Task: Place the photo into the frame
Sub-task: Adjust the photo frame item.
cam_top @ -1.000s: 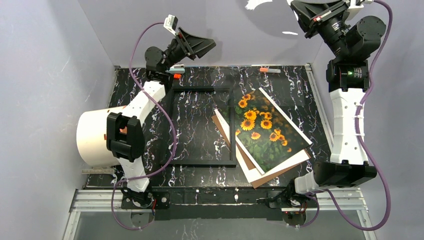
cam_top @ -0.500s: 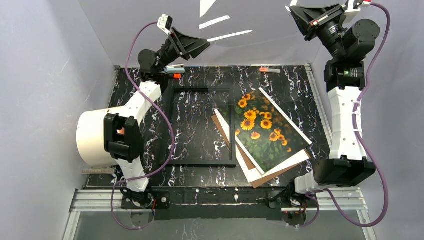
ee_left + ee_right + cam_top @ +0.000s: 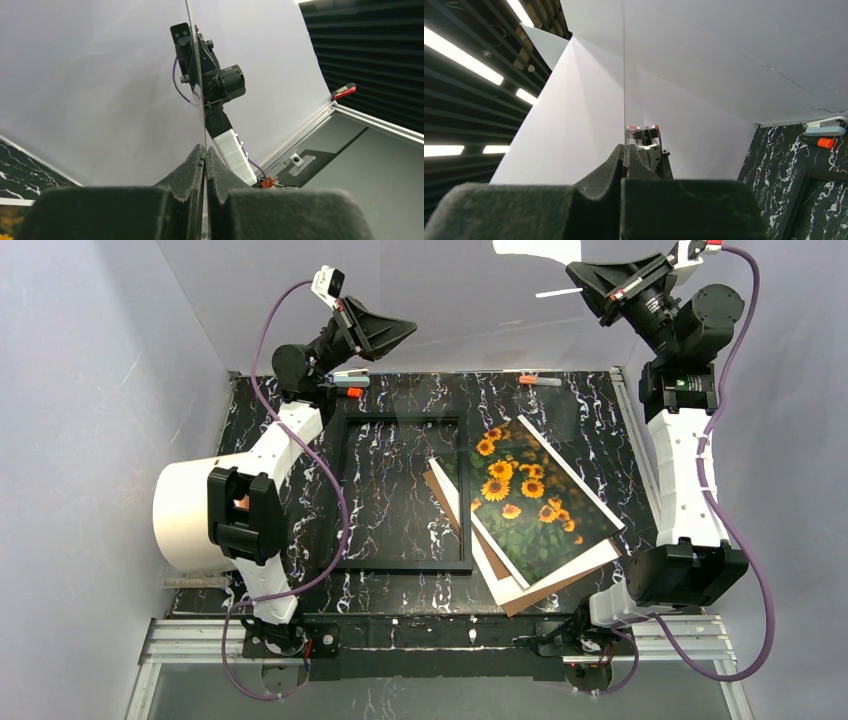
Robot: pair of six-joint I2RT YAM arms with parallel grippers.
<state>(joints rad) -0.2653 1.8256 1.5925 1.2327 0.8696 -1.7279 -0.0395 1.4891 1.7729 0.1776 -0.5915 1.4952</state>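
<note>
Photo (image 3: 530, 505) lies face up and tilted just right of the frame (image 3: 400, 567). It sits on a white sheet (image 3: 452, 495) and a brown backing board (image 3: 527, 600), whose left corners cross the frame's right rail. We see the frame flat on the marbled table (image 3: 600, 420), with marble showing through its opening. Above the frame's far edge, our left gripper (image 3: 410, 330) and right gripper (image 3: 572, 270) each pinch a clear pane (image 3: 624, 75), which shows edge-on in both wrist views.
</note>
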